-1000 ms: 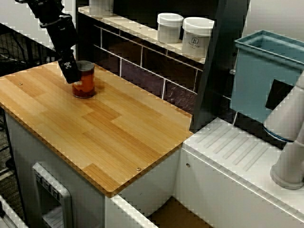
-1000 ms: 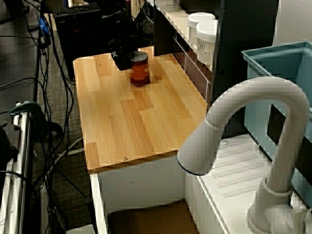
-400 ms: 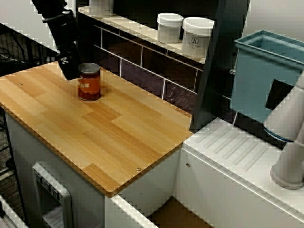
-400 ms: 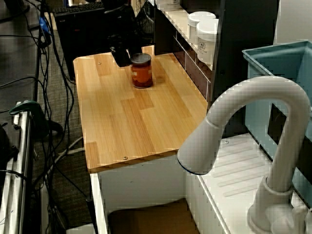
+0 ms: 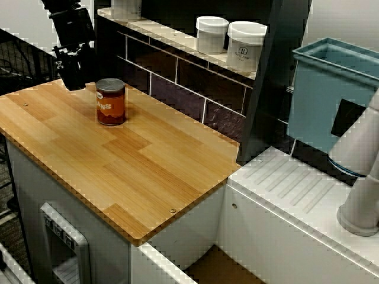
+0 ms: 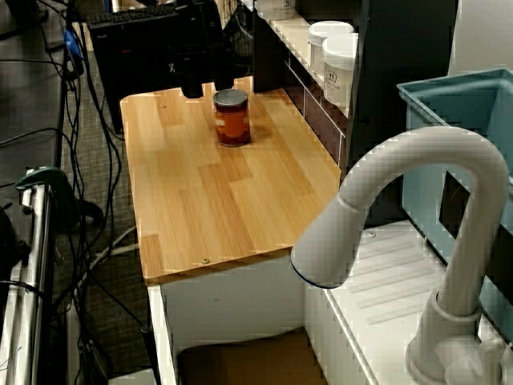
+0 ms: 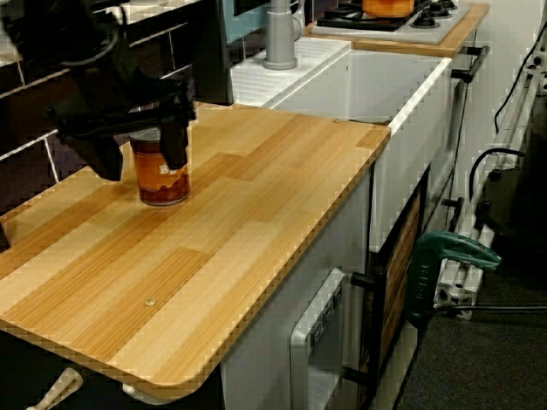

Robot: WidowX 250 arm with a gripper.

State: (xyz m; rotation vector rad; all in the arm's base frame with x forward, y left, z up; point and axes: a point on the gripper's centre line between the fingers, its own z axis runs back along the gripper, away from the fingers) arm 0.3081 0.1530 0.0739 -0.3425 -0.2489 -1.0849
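A red can (image 5: 111, 103) with a grey lid and orange label stands upright on the wooden counter (image 5: 136, 160), near its far left corner. In the front view my black gripper (image 5: 73, 76) hangs just left of the can, apart from it. The view past the faucet shows the gripper (image 6: 207, 83) behind the can (image 6: 232, 120), over the counter's far edge. From the counter's end, the gripper (image 7: 141, 154) is open, its two fingers (image 7: 174, 143) spread wider than the can (image 7: 162, 181). Nothing is held.
Two white jars (image 5: 211, 34) (image 5: 246, 46) stand on the tiled ledge behind the counter. A blue bin (image 5: 331, 89) and a white faucet (image 6: 401, 224) are over the sink side at right. Cables and a keyboard lie beyond the counter's far end.
The gripper drew back up and away to the left. The can shifted slightly right and now stands free.
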